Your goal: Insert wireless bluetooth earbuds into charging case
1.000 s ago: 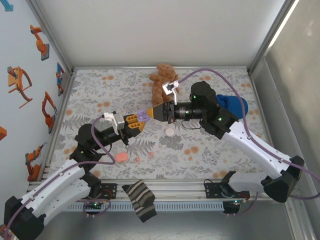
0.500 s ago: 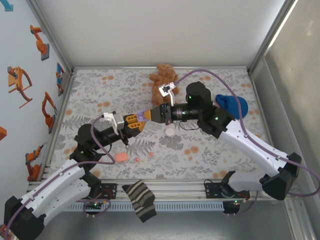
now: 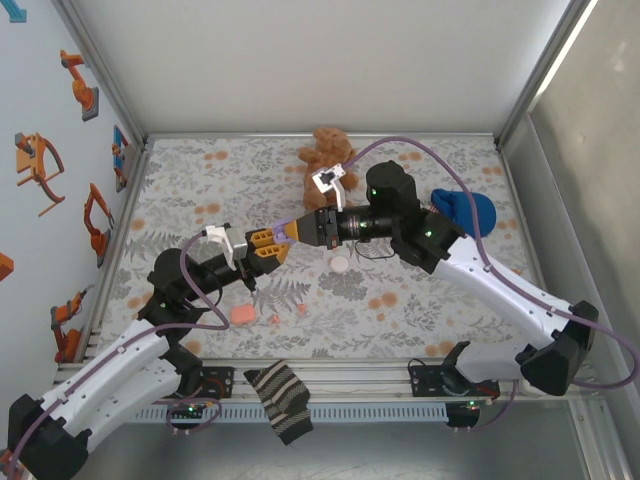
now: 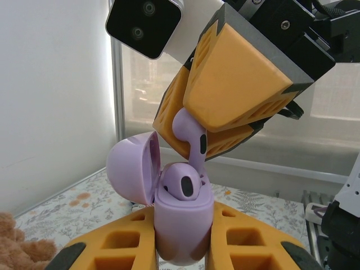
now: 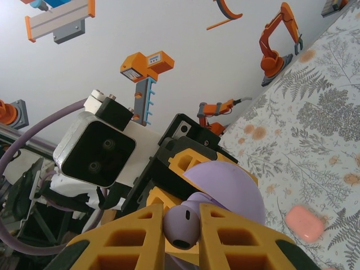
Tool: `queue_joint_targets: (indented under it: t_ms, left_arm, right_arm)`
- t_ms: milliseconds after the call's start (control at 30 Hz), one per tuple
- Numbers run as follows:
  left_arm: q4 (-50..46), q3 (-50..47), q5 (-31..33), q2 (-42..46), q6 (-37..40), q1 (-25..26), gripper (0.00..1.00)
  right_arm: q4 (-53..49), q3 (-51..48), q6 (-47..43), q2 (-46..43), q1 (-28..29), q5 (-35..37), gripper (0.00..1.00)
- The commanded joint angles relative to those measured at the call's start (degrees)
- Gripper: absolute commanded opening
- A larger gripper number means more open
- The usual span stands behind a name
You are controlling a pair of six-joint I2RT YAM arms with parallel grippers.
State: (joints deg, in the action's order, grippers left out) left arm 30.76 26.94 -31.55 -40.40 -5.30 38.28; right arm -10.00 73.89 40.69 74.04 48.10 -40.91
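Note:
In the left wrist view my left gripper [image 4: 183, 250] is shut on a lilac charging case [image 4: 181, 222], held upright with its lid [image 4: 132, 166] swung open to the left. One lilac earbud [image 4: 183, 181] sits in the case. My right gripper [image 4: 192, 138] comes in from above, shut on a second lilac earbud [image 4: 187, 125] whose stem reaches down into the case beside the first. In the right wrist view that earbud [image 5: 183, 220] is pinched between my orange fingers [image 5: 129, 236], with the open lid [image 5: 233, 188] just beyond. From above, both grippers meet at the case [image 3: 288, 232], mid-table and off the surface.
A salmon-pink pebble-shaped case [image 3: 242, 314] and two small pink bits [image 3: 272, 319] lie on the floral mat near the front. A white disc [image 3: 342, 263] lies under the right wrist. A teddy bear [image 3: 325, 160], a blue cap [image 3: 465, 210] and a striped sock [image 3: 282, 400] are around.
My right arm has shifted left, bringing its earbud up to the open case. The left arm has stayed where it was.

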Motion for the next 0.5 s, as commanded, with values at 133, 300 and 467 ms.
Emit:
queue_joint_targets:
  t_ms: [133,300,467]
  left_arm:
    - [1.8,1.2,-0.9,1.4,-0.4,0.3,0.00]
    - [1.8,1.1,-0.8,1.9,-0.3,0.2,0.00]
    - [1.6,0.8,-0.4,2.4,-0.3,0.3,0.00]
  right_arm:
    - [0.8,0.7,1.0,0.6,0.7,-0.2,0.20]
    - [0.4,0.1,2.2,0.8,0.7,-0.1,0.21]
    - [-0.8,-0.4,2.0,0.2,0.6,1.0,0.22]
